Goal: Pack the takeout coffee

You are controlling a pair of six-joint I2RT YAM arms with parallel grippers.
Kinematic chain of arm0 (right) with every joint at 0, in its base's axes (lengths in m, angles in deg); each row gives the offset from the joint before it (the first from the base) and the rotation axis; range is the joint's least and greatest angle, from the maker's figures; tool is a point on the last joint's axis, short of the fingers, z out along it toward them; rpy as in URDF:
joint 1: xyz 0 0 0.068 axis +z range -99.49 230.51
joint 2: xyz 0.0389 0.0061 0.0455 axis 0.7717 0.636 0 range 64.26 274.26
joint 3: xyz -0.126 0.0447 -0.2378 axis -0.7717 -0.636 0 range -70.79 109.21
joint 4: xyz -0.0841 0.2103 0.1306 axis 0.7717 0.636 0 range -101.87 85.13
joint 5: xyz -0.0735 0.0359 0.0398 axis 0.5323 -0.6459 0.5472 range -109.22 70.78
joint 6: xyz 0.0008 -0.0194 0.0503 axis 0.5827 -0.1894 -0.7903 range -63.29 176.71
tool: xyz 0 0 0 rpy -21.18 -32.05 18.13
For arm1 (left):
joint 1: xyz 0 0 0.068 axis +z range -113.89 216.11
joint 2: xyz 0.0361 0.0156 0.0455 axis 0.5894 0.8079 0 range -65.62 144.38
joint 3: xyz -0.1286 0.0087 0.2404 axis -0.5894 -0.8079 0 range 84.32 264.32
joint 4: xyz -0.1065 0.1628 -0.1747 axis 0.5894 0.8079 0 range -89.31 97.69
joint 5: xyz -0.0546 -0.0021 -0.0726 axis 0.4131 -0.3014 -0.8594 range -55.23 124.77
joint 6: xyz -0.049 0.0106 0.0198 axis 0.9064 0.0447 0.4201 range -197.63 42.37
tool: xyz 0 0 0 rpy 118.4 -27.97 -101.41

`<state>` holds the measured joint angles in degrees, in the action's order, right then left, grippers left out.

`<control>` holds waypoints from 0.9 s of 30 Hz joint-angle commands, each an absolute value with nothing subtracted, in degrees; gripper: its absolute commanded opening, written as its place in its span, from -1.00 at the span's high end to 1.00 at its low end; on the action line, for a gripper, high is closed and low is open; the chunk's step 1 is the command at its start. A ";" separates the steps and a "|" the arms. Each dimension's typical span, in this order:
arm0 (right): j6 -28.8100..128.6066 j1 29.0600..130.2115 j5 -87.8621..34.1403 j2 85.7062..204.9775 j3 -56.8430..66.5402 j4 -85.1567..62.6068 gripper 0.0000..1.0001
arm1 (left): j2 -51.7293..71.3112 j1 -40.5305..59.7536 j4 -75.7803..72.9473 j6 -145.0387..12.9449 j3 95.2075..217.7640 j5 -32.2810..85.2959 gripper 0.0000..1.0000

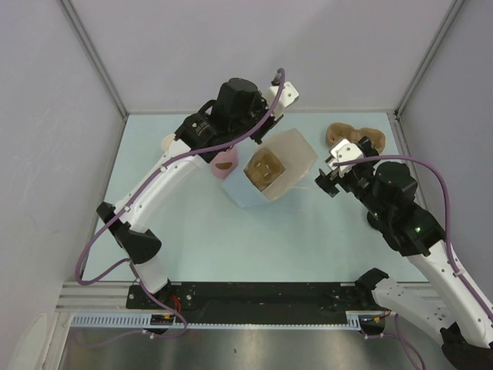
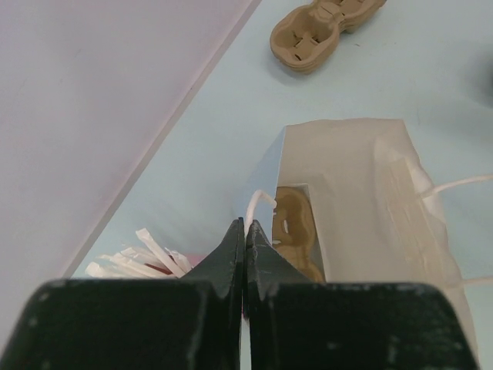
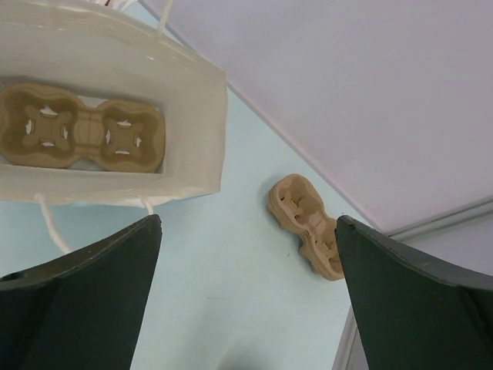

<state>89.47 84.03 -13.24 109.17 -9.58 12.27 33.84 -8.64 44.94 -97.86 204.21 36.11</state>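
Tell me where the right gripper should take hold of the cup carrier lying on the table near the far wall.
Take the cup carrier at its narrow waist between the two pockets, coming down from above with the open right gripper. It lies flat, pockets up, apart from the paper bag; the waist is likely its slimmest span.

The white paper bag (image 1: 296,153) is held up off the table by one cord handle in the left gripper, tilting a little, its mouth gaping upward and the other handle hanging outside. A tan two-cup pulp carrier (image 1: 263,168) is lying flat on its bottom, hollows facing up.
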 commanded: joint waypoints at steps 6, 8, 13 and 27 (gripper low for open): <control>85.28 77.24 -18.60 107.94 -7.42 11.86 -0.99 | 29.15 -8.19 44.10 -95.64 202.97 33.64 1.00; 83.53 75.74 -20.17 107.94 -7.50 10.90 -0.99 | 27.12 -8.19 43.93 -95.82 200.61 33.80 1.00; 80.36 69.60 -23.87 108.91 -7.94 9.14 -0.99 | 17.65 -8.10 42.09 -96.26 190.61 34.59 1.00; 76.58 66.77 -22.04 109.26 -14.00 3.69 -0.99 | 2.76 -2.65 39.18 -97.05 178.18 28.62 1.00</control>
